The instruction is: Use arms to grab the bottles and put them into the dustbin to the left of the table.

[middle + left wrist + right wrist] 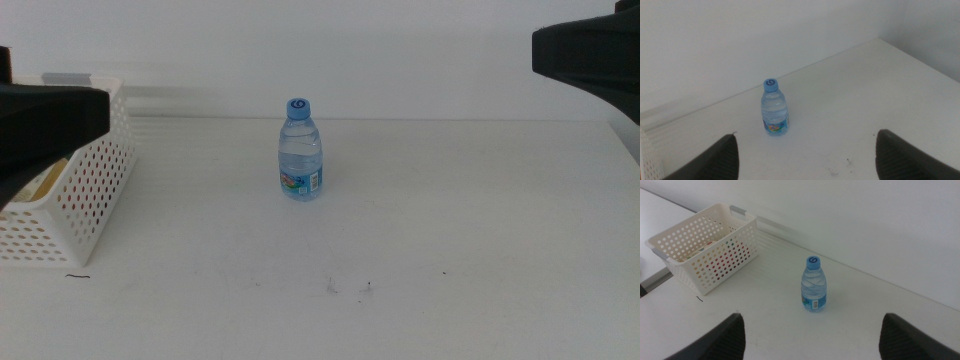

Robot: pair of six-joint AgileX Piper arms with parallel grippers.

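One water bottle (300,151) stands upright on table (450,220), beside one dustbin (85,190).

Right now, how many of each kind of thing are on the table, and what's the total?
Clear water bottle with blue cap: 1, upright on the table
White perforated basket: 1, with colours showing through its holes that cannot be counted
Total: 2

Clear bottle (300,152) with blue cap; white dustbin (705,245) dotted with holes
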